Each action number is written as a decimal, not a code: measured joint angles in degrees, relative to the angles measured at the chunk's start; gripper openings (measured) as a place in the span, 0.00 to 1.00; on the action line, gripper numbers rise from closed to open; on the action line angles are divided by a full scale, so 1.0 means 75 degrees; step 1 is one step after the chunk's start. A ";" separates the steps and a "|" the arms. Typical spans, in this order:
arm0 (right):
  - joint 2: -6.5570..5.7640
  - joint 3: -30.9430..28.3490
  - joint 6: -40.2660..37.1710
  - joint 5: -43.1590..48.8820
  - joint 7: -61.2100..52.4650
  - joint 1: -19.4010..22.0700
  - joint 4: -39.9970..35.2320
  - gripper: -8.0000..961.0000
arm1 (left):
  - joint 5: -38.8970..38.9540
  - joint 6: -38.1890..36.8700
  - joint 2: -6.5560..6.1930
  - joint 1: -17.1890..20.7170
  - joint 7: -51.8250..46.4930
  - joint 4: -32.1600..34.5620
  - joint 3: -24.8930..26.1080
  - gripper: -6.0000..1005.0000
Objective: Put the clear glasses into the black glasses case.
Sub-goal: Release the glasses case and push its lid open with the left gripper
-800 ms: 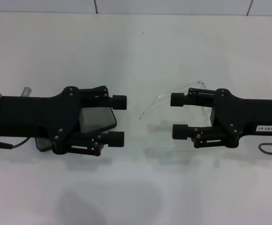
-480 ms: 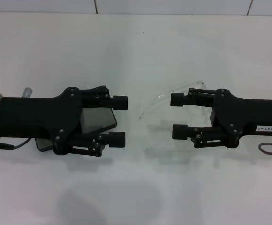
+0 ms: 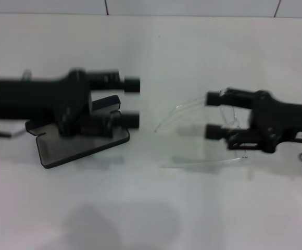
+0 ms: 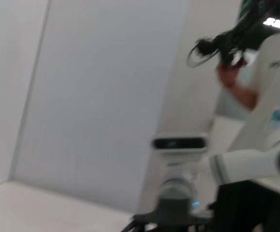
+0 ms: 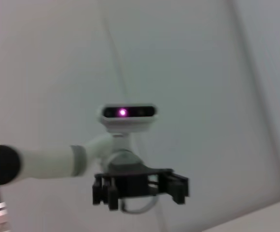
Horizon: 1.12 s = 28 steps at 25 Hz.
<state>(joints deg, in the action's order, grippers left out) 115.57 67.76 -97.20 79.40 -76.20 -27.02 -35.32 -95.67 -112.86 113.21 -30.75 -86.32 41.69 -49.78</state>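
Both grippers, left [image 3: 131,101] and right [image 3: 212,114], have fingers spread; case [image 3: 62,148] lies open, so next I grab the glasses [image 3: 192,133].

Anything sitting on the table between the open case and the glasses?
No. In the head view only bare white table separates the black glasses case from the clear glasses.
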 joint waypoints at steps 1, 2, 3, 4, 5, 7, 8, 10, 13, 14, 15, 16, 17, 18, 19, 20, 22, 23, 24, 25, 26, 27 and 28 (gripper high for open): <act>-0.0016 -0.0193 -0.0003 0.0018 0.0014 0.0152 -0.0096 0.83 | -0.0091 0.0159 0.0007 -0.0040 -0.0539 0.0519 0.0033 0.75; -0.0038 -0.0406 -0.0049 0.0033 0.0020 0.0321 -0.0219 0.83 | -0.0239 0.0345 0.0047 -0.0037 -0.0993 0.1074 0.0035 0.75; -0.0044 -0.0538 -0.0092 0.0039 0.0022 0.0446 -0.0317 0.83 | -0.0452 0.0594 0.0116 0.0000 -0.1444 0.1861 0.0018 0.75; -0.0054 -0.0838 -0.0196 0.0039 0.0021 0.0816 -0.0584 0.83 | -0.0834 0.0881 0.0214 0.0063 -0.1863 0.2754 -0.0014 0.75; -0.0054 -0.0986 -0.0249 0.0033 0.0021 0.1002 -0.0737 0.82 | -0.1272 0.1091 0.0320 0.0113 -0.2160 0.3588 -0.0071 0.75; -0.0033 -0.1330 -0.0370 0.0013 0.0021 0.1407 -0.1000 0.82 | -0.2727 0.1368 0.0549 0.0154 -0.2739 0.5239 -0.0327 0.75; -0.0023 -0.1500 -0.0424 0.0008 0.0020 0.1546 -0.1054 0.82 | -0.3613 0.1413 0.0666 0.0147 -0.2983 0.5964 -0.0543 0.75; -0.0015 -0.1791 -0.0533 -0.0001 0.0021 0.1692 -0.1014 0.82 | -0.4843 0.1464 0.0813 0.0126 -0.3223 0.6746 -0.1020 0.75; -0.0010 -0.2046 -0.0658 -0.0005 0.0025 0.1761 -0.0824 0.82 | -0.5878 0.1818 0.0871 0.0100 -0.3682 0.7050 -0.1860 0.75; -0.0010 -0.2056 -0.0672 -0.0004 0.0027 0.1771 -0.0808 0.82 | -0.6010 0.1939 0.0867 0.0090 -0.3815 0.7038 -0.2094 0.75; -0.0010 -0.2059 -0.0687 0.0001 0.0029 0.1783 -0.0801 0.82 | -0.6110 0.2089 0.0860 0.0071 -0.3913 0.6997 -0.2325 0.75; -0.0010 -0.2056 -0.0695 0.0008 0.0031 0.1787 -0.0800 0.82 | -0.6210 0.2219 0.0860 0.0050 -0.3980 0.6950 -0.2523 0.75; -0.0011 -0.2050 -0.0710 0.0023 0.0034 0.1790 -0.0800 0.82 | -0.6277 0.2301 0.0865 0.0019 -0.3997 0.6890 -0.2628 0.74; -0.0011 -0.2040 -0.0720 0.0028 0.0038 0.1785 -0.0794 0.82 | -0.6363 0.2395 0.0871 -0.0037 -0.4030 0.6763 -0.2741 0.74; -0.0012 -0.2038 -0.0721 0.0029 0.0049 0.1779 -0.0775 0.82 | -0.6437 0.2464 0.0873 -0.0100 -0.4066 0.6627 -0.2807 0.74; -0.0012 -0.2038 -0.0723 0.0030 0.0067 0.1766 -0.0756 0.82 | -0.6561 0.2530 0.0872 -0.0188 -0.4105 0.6441 -0.2862 0.74; -0.0012 -0.2053 -0.0727 0.0032 0.0109 0.1753 -0.0722 0.82 | -0.6887 0.2708 0.0870 -0.0421 -0.4191 0.5957 -0.2958 0.74; -0.0014 -0.2061 -0.0729 0.0035 0.0126 0.1748 -0.0709 0.82 | -0.7038 0.2773 0.0869 -0.0514 -0.4220 0.5723 -0.2983 0.74; -0.0017 -0.2062 -0.0728 0.0039 0.0127 0.1740 -0.0703 0.82 | -0.7203 0.2841 0.0865 -0.0633 -0.4253 0.5446 -0.2999 0.74; -0.0020 -0.2062 -0.0725 0.0042 0.0128 0.1733 -0.0700 0.82 | -0.7331 0.2886 0.0861 -0.0715 -0.4272 0.5222 -0.3004 0.74; -0.0023 -0.2064 -0.0720 0.0044 0.0129 0.1724 -0.0698 0.82 | -0.7413 0.2925 0.0861 -0.0767 -0.4279 0.5102 -0.3006 0.74; -0.0023 -0.2072 -0.0717 0.0043 0.0131 0.1721 -0.0698 0.82 | -0.7517 0.2987 0.0861 -0.0829 -0.4283 0.4911 -0.3009 0.74; -0.0024 -0.2078 -0.0711 0.0040 0.0134 0.1716 -0.0698 0.82 | -0.7581 0.3039 0.0860 -0.0878 -0.4284 0.4804 -0.3011 0.74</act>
<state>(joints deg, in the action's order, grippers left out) 115.39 52.17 -102.54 79.71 -75.20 -14.15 -40.55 -152.53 -90.07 119.66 -37.33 -118.45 77.73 -72.37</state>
